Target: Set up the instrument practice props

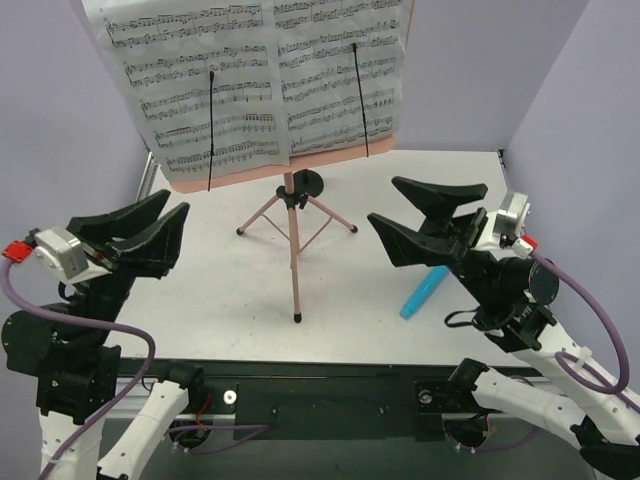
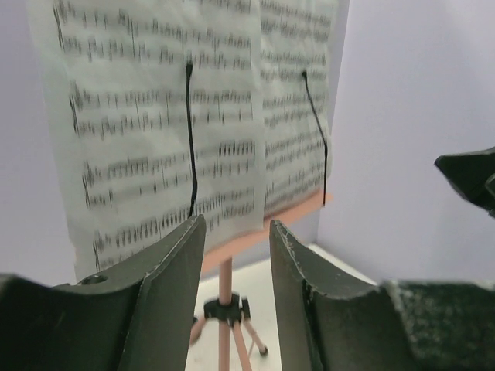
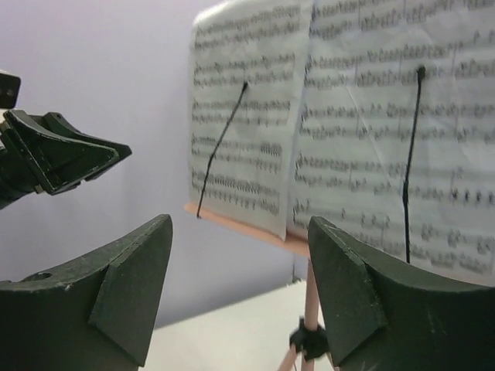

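The pink music-stand desk (image 1: 330, 155) stands upright on its pink tripod (image 1: 293, 240) at the back middle of the table. Two white sheet-music pages (image 1: 190, 70) (image 1: 340, 70) rest on it side by side, each under a black wire page-holder (image 1: 211, 130) (image 1: 361, 100). My left gripper (image 1: 178, 205) hovers open, left of the tripod and clear of it. My right gripper (image 1: 382, 200) hovers open on the other side, wider apart, also touching nothing. In the left wrist view the left gripper (image 2: 237, 224) frames the tripod pole (image 2: 225, 309) far beyond. In the right wrist view the right gripper (image 3: 240, 224) faces the pages (image 3: 363, 131).
A light blue stick-like object (image 1: 424, 292) lies on the white table (image 1: 220, 300) just under the right arm. Lilac walls (image 1: 60, 120) close in the back and both sides. The left gripper's tip (image 3: 69, 154) shows at the left of the right wrist view.
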`<state>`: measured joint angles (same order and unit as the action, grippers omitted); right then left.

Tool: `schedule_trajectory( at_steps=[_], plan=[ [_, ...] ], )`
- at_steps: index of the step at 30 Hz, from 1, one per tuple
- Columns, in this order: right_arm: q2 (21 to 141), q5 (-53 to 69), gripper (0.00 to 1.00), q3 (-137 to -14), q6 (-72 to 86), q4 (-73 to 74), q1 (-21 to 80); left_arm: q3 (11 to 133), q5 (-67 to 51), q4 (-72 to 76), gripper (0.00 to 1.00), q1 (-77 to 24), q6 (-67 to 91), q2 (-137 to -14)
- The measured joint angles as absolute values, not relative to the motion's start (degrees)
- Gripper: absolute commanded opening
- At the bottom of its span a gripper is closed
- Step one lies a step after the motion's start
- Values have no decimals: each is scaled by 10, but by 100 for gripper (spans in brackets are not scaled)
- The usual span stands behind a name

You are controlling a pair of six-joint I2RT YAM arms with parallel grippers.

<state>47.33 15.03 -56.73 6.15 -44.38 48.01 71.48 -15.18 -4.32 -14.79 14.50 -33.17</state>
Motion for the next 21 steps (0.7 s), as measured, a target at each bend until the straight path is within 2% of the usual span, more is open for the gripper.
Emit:
schedule_trajectory(
  at_steps=[5, 9, 17, 21],
  plan=[
    [375, 105, 80, -488, 50, -328, 480, 606, -149, -102, 59, -148, 157, -276],
    [326, 62, 85, -439, 49, -237, 480, 545, -135, -166, 67, -148, 163, -266],
    [273, -46, 87, -362, 89, -111, 480, 449, -88, -218, 76, -148, 175, -229],
    [257, -90, 87, -315, 122, -71, 480, 418, -75, -225, 77, -148, 173, -230]
  ],
)
